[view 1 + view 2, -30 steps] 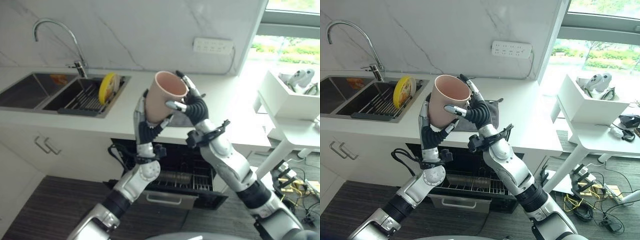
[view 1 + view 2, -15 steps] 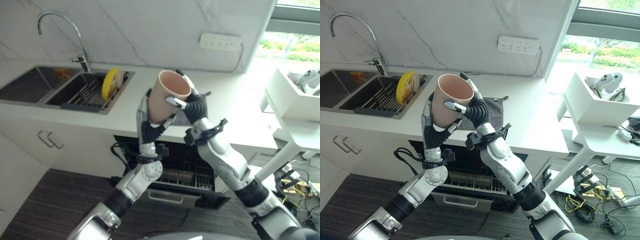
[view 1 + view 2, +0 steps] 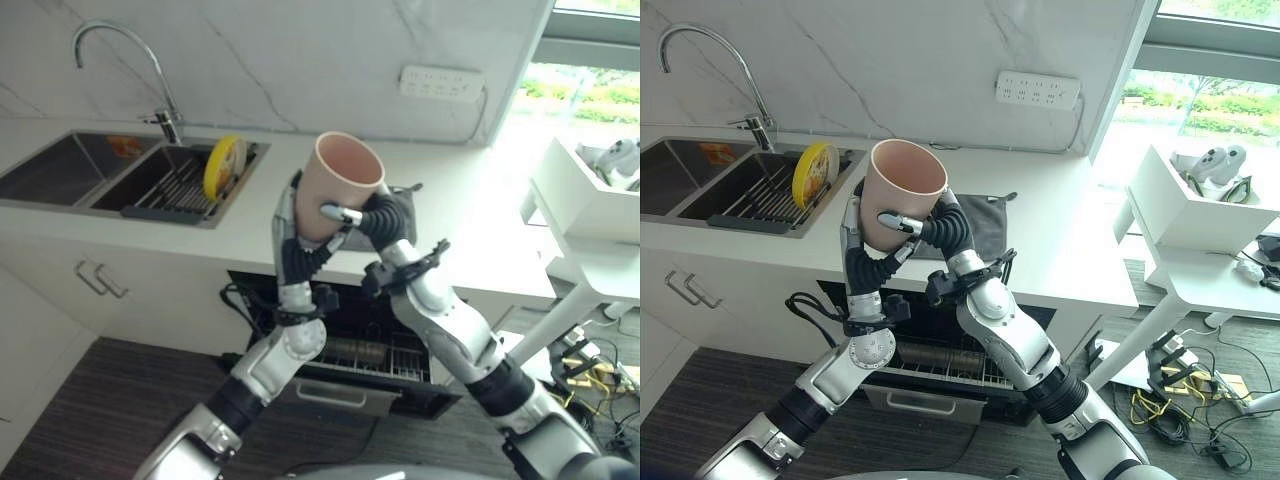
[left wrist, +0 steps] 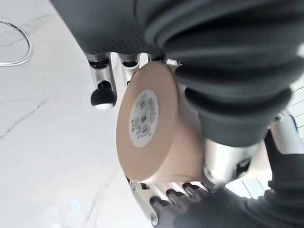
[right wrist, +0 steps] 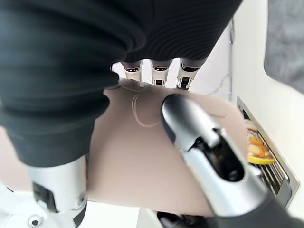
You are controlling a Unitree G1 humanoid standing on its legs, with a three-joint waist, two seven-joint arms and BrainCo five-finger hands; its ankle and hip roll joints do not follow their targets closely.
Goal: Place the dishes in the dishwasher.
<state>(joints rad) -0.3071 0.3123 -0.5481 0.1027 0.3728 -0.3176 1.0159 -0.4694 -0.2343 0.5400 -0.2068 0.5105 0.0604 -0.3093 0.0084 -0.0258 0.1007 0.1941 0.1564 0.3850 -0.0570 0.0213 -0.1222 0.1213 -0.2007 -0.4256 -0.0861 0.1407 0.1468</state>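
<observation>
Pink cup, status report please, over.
Both hands, left and right, curled round the pink plastic cup, held upright above the white counter edge. Dishwasher rack open below, path unobstructed.

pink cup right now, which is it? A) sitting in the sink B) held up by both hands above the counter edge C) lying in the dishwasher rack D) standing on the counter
B: the pink cup is up in the air, mouth upward, with the left hand and the right hand both curled round it.
</observation>
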